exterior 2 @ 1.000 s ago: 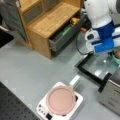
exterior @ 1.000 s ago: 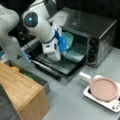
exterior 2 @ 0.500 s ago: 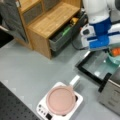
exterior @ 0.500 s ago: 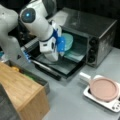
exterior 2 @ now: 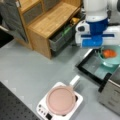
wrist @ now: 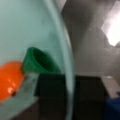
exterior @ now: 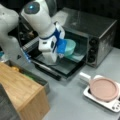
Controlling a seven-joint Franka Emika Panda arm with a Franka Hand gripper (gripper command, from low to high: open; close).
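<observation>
- Gripper (exterior 2: 106, 50) reaches down over the open toaster oven (exterior: 95, 32), pinching the rim of the teal bowl (exterior: 68, 47).
- Bowl holds an orange thing (exterior 2: 109, 53).
- Pink pan (exterior 2: 61, 100) sits well apart.

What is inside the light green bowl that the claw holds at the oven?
Inside the bowl lie an orange thing and a small green cup. The bowl's wall and the claw cover the rest of its floor.
</observation>
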